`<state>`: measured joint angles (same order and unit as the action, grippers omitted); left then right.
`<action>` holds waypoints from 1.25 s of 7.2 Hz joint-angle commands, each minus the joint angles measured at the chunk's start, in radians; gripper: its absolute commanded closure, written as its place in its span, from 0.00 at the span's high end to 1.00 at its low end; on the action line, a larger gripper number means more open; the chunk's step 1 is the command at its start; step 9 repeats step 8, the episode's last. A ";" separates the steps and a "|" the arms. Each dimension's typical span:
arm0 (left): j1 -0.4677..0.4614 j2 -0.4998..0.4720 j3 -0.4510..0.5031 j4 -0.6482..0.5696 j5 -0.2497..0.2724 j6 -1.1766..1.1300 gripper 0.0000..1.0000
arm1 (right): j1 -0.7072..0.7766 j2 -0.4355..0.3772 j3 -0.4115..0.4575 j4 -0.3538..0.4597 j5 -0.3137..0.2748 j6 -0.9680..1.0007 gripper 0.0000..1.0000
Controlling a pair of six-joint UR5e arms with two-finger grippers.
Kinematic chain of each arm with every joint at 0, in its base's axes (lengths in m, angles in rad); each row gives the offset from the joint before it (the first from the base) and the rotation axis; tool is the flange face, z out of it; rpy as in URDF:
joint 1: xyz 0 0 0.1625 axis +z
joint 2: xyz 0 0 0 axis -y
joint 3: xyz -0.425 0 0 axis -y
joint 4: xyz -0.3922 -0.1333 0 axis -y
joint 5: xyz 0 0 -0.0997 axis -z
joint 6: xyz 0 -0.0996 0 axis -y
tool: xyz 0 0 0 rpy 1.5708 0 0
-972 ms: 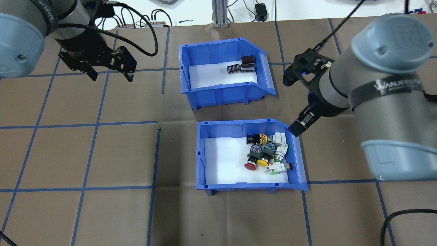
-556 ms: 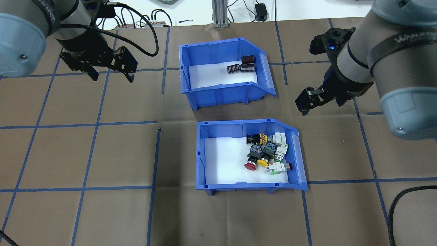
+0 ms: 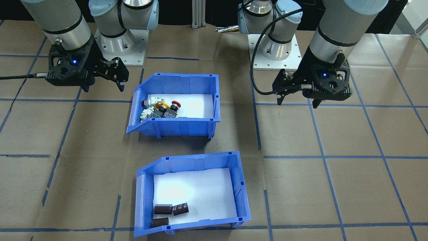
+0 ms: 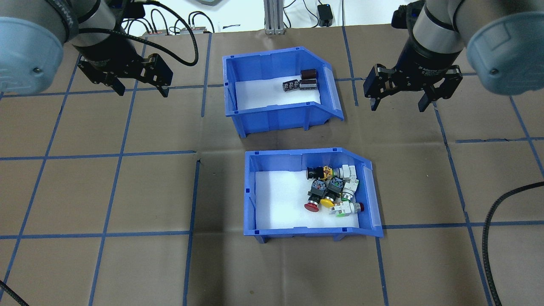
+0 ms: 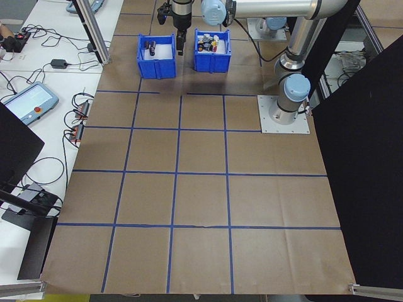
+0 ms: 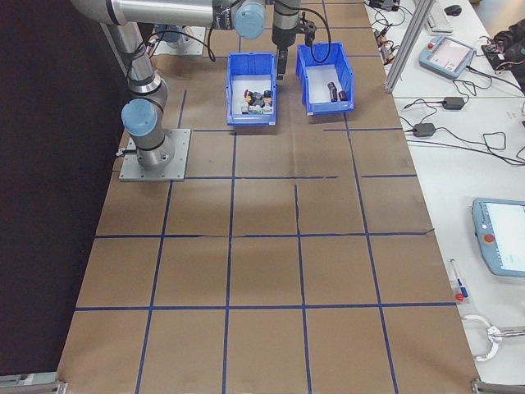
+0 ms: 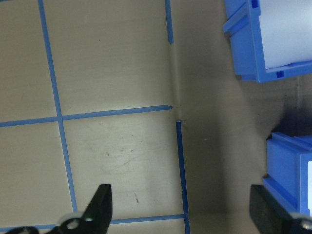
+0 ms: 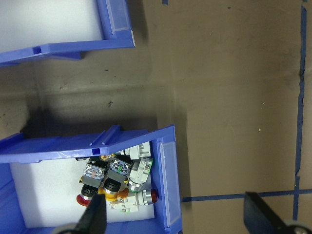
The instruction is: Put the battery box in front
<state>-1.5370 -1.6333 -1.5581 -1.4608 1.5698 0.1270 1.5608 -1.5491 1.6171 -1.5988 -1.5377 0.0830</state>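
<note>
Upright, battery box [image 4: 276, 91] open front toward wide-spread, empty right tool [image 4: 398, 100]; left tool [image 4: 141, 90] likewise.

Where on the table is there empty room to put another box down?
Lots of bare table lies left of both bins, and more right of them, below the right pincer. It is tight in the narrow strip between the battery box and the switch bin.

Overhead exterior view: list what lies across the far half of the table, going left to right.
left gripper → battery box → right gripper
</note>
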 commanded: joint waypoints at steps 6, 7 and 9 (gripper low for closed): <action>-0.002 -0.008 -0.005 0.028 0.004 -0.018 1.00 | -0.002 0.001 0.003 0.008 -0.065 0.037 1.00; -0.002 -0.006 -0.005 0.027 0.006 -0.018 1.00 | -0.002 0.001 0.003 0.008 -0.065 0.037 1.00; -0.002 -0.005 -0.005 0.019 0.009 -0.018 1.00 | -0.002 0.001 0.003 0.008 -0.064 0.037 1.00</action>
